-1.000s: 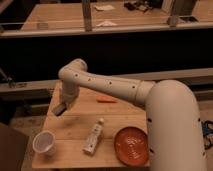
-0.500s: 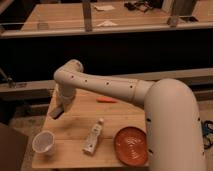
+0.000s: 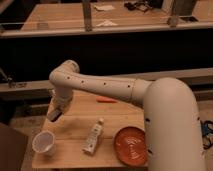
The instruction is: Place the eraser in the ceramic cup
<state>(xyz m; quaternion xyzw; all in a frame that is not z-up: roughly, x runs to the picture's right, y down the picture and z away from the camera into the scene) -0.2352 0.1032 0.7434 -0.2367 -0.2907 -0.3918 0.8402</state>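
The small whitish ceramic cup (image 3: 43,142) stands upright at the front left corner of the wooden table (image 3: 75,130). My gripper (image 3: 55,114) hangs from the white arm above the table's left edge, up and slightly right of the cup and apart from it. The eraser does not show as a separate thing on the table; whether it sits in the gripper I cannot tell.
An orange-red ridged bowl (image 3: 131,145) sits at the front right. A whitish tube (image 3: 94,136) lies between cup and bowl. A thin orange object (image 3: 106,100) lies near the table's far edge. The white arm (image 3: 165,120) covers the table's right side. Dark benches stand behind.
The gripper has moved left and a little toward the front, closer to the spot above the cup. The cup, tube and bowl have not moved.
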